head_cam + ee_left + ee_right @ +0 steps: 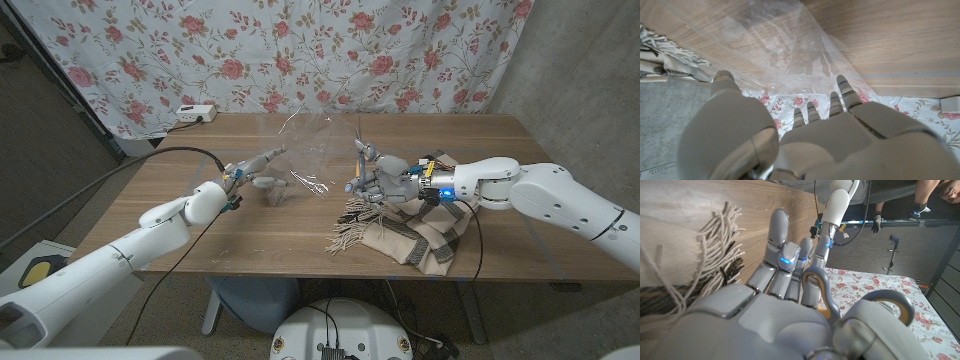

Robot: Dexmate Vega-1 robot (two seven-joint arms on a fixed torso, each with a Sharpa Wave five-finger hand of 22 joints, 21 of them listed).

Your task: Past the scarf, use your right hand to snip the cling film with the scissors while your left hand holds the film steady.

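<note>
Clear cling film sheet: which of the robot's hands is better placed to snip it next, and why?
Right hand: it grips the grey-handled scissors beside the clear cling film sheet, which the left hand is reaching for.

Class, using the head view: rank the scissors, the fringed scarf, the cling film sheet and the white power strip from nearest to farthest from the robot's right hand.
1. Grey-handled scissors, held in the right hand.
2. Beige checked fringed scarf, lying just under the hand.
3. Clear cling film sheet, toward the table's middle, beside the left hand.
4. White power strip, at the far left corner.
</note>
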